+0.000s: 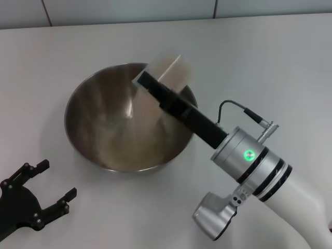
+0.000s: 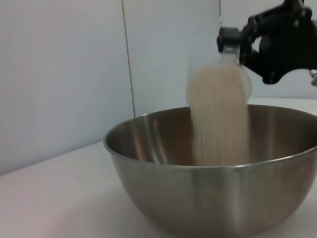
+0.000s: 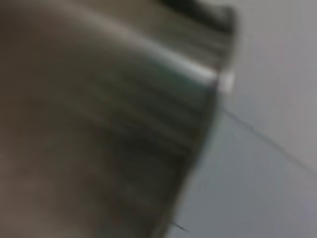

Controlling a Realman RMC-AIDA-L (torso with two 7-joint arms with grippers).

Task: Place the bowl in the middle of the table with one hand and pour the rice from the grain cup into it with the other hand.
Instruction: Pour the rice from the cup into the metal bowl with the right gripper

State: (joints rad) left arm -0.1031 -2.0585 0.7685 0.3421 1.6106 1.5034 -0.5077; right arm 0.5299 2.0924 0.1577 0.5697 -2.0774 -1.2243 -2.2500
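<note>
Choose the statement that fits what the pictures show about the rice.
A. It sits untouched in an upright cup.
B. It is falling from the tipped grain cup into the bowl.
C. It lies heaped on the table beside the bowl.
B: the right gripper tips the grain cup over the bowl, and the rice streams down inside.

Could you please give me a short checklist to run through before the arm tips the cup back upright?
1. The bowl stands flat on the table: ok.
2. The grain cup is tilted over the bowl, inside its rim: ok.
3. The right gripper is shut on the cup: ok.
4. The rice falls into the bowl, none seen on the table: ok.
5. Cup fully emptied: cannot tell.
6. The left gripper is open, clear of the bowl: ok.
</note>
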